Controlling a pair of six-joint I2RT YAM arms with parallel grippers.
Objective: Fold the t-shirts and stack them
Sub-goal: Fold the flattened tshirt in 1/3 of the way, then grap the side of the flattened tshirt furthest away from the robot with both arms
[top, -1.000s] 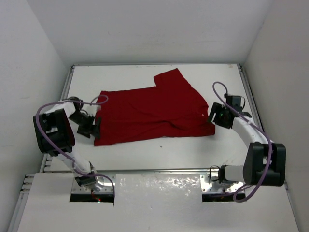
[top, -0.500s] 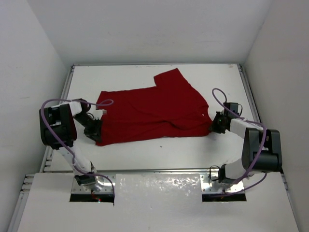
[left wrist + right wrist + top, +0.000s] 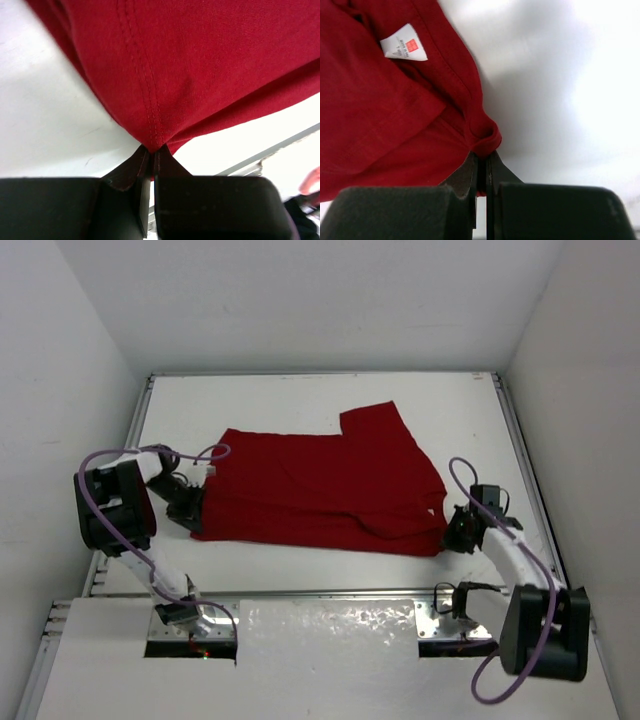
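A dark red t-shirt (image 3: 320, 485) lies spread across the middle of the white table, one sleeve pointing to the back. At its left hem corner my left gripper (image 3: 190, 515) is shut on the cloth; the left wrist view shows the stitched hem (image 3: 150, 115) pinched between the black fingers (image 3: 127, 167). My right gripper (image 3: 452, 537) is shut on the shirt's right edge. In the right wrist view a folded bit of red cloth (image 3: 482, 137) is clamped at the fingertips (image 3: 465, 175), with the white neck label (image 3: 404, 49) above.
White walls close in on the left, back and right. A metal rail (image 3: 330, 592) runs along the near table edge between the arm bases. Bare table (image 3: 300, 400) lies behind the shirt.
Both grippers closed on the shirt's left and right ends, then the right one drew its end toward the near edge. The shirt now lies flatter and more stretched out.
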